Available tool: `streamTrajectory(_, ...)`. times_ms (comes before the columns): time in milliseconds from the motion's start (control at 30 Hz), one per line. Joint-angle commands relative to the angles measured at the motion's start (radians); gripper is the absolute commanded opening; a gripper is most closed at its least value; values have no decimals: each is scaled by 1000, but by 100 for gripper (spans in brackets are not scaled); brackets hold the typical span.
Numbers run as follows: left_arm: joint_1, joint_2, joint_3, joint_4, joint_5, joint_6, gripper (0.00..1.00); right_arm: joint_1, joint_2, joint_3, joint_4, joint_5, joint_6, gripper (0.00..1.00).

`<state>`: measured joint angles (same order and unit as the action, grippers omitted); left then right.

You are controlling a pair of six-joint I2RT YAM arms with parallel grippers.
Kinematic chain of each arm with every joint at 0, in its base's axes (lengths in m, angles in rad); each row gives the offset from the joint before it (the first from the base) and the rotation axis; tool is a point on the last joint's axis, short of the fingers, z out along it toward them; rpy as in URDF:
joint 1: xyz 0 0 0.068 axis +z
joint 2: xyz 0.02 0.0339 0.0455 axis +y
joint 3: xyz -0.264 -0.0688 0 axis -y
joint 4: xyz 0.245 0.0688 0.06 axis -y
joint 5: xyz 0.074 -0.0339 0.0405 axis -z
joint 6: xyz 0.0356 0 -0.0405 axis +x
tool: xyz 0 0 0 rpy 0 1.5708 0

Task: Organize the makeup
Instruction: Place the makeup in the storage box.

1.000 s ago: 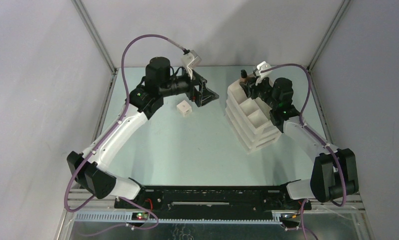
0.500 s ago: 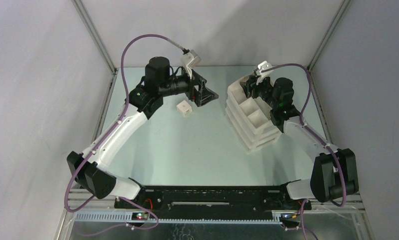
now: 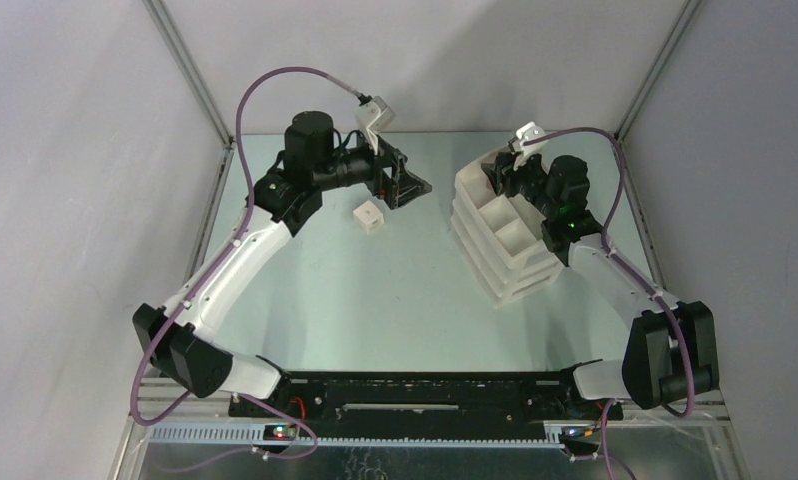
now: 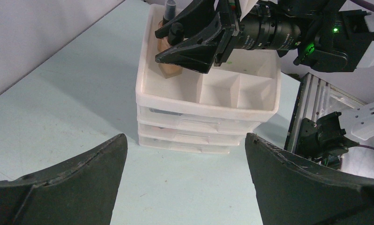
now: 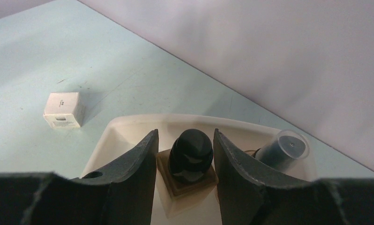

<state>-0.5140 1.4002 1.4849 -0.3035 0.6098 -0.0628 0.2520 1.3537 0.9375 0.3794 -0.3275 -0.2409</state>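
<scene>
Placement is the step in hand: a beige black-capped bottle (image 5: 190, 164) stands upright in the far end compartment of the drawer organizer (image 5: 129, 124), on its top tray. The right gripper (image 5: 185, 136) is set over it, its fingers (image 5: 133, 173) narrow and pressed against the bottle's shoulders on both sides, so the bottle appears to be gripped and not yet let go. A second bottle (image 5: 283, 150) stands just beside it to the right in the same tray. Of the makeup, a small white box (image 5: 63, 110) sits alone on the counter (image 5: 82, 56), well apart from the organizer and to its left.

By my judgement the next move calls for opening the fingers only a little and lifting straight up. The second bottle is close, and a sideways drag could tip either one. After that the white box looks like the next piece to collect, and the left gripper (image 3: 410, 187) hangs near it, just to its far right.

The right wrist view shows the fit of the fingers on the bottle and both caps. It hides the drawers below the tray. The left wrist view gives the side of the organizer (image 4: 208, 112): stacked drawers under the tray, with the other top compartments showing nothing inside. It also shows the left gripper (image 4: 185, 138) spread wide and holding nothing. Only the top view places box, arms and organizer together.
</scene>
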Motion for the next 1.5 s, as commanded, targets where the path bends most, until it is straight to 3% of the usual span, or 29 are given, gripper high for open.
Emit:
streamTrajectory(0, 9, -34, -26, 14, 25, -5, 100, 7, -40, 38, 29, -3, -14, 26)
streamTrajectory(200, 17, -33, -32, 14, 29, -5, 100, 13, -12, 77, 44, 38, -16, 10)
streamTrajectory(667, 34, -19, -41, 13, 28, -5, 100, 20, 63, 178, -13, 58, -38, 12)
streamTrajectory(933, 44, -24, -48, 13, 30, -2, 100, 21, 73, 178, -30, 53, -36, 23)
streamTrajectory(1467, 122, -1, -80, -4, -23, 61, 100, 23, 24, 177, -60, 54, -43, 61)
